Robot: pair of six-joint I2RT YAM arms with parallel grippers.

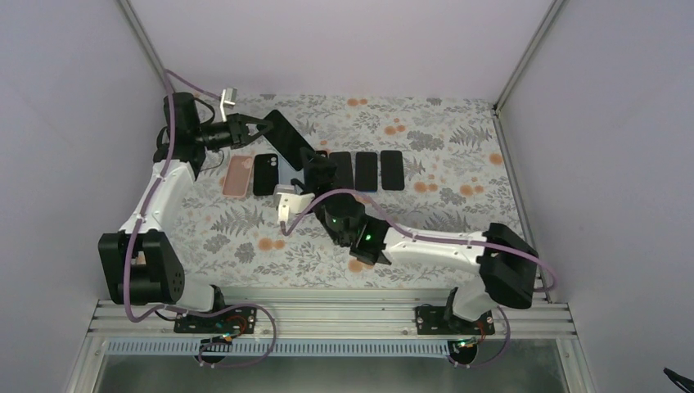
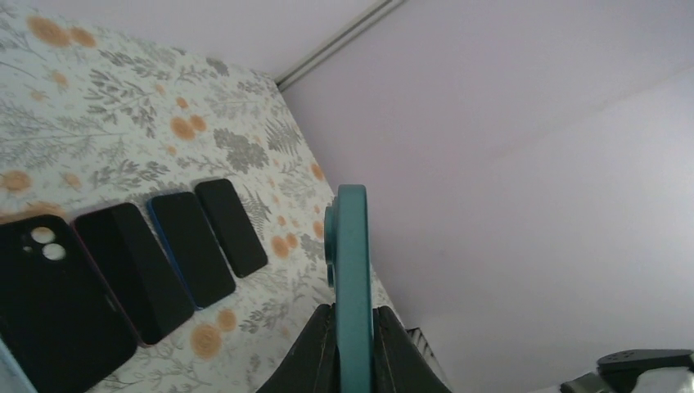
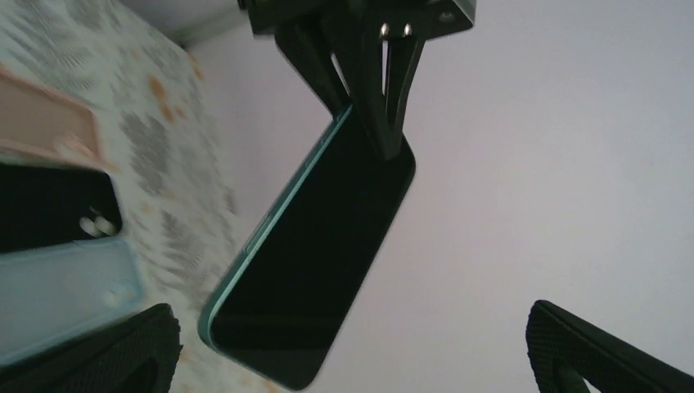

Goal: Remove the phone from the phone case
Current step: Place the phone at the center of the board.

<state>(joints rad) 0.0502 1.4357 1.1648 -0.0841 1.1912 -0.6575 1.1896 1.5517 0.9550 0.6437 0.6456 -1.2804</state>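
As the left gripper (image 1: 245,129) clamps the phone (image 3: 319,246) over the desk, the open right gripper (image 1: 321,169) should catch only the case (image 2: 353,246).

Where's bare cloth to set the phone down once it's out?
Bare: the cloth from the last dark phone to the right edge, and the near stretch in front of the pink case. Crowded: the row from that case to that phone, with the open right gripper over it.
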